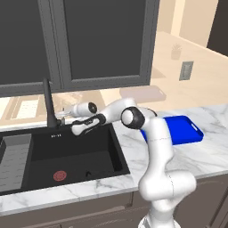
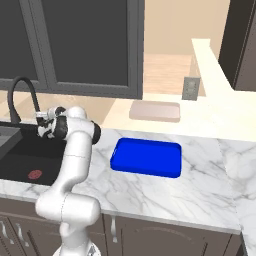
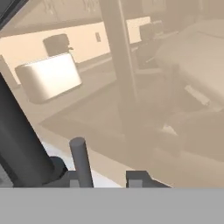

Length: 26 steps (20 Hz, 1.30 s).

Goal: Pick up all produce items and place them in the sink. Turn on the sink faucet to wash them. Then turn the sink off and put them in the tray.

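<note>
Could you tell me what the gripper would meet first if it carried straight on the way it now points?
Probably the small dark side lever of the tall slim black faucet, which stands right before the gripper; depth is hard to judge.

One matte black sink (image 1: 75,151) with one round red drain (image 1: 60,175). One tall black faucet (image 1: 49,104) carrying one small side lever (image 3: 81,159). One bright blue tray (image 2: 146,157). One pale beige slab (image 2: 155,111). One grey ribbed drying rack (image 1: 14,160). One white marble bench (image 2: 200,185). One wall outlet (image 2: 190,88). One white toaster (image 3: 49,77).
</note>
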Available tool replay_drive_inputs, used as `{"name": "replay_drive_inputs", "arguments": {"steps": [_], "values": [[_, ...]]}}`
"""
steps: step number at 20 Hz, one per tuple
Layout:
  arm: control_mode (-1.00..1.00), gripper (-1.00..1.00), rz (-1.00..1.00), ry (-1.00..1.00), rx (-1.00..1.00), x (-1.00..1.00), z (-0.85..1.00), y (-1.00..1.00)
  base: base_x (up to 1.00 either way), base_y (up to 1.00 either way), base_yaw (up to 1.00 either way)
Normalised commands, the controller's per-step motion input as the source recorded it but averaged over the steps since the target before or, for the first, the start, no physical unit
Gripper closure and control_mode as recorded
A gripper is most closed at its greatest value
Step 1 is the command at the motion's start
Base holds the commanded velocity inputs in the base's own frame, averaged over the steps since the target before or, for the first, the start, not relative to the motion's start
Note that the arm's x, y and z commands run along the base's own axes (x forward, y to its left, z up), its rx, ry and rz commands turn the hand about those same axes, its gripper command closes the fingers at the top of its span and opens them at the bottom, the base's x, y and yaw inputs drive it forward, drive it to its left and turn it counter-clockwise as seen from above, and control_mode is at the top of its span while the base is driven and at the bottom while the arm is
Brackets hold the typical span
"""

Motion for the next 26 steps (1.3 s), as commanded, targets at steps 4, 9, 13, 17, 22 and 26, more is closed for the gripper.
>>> {"name": "replay_drive_inputs", "arguments": {"steps": [4, 9, 13, 17, 22, 26], "values": [[-1.0, -1.0, 0.1, -0.09, 0.0, -0.05, 0.13, -0.29, 0.0, 0.0, 0.0], [-1.0, -1.0, 0.03, -0.1, 0.0, -0.23, 0.26, -0.32, 0.0, 0.0, 0.0], [-1.0, -1.0, 0.0, -0.05, 0.0, -0.37, 0.3, -0.28, 0.0, 0.0, 0.0], [-1.0, -1.0, 0.0, -0.07, 0.0, -0.75, 0.34, -0.12, 0.0, 0.0, 0.0], [-1.0, -1.0, -0.05, -0.07, 0.0, -1.0, 0.19, 0.0, 0.0, 0.0, 0.0], [-1.0, -1.0, -0.09, -0.03, -0.02, -1.0, 0.21, 0.03, 0.0, 0.0, 0.0]]}}
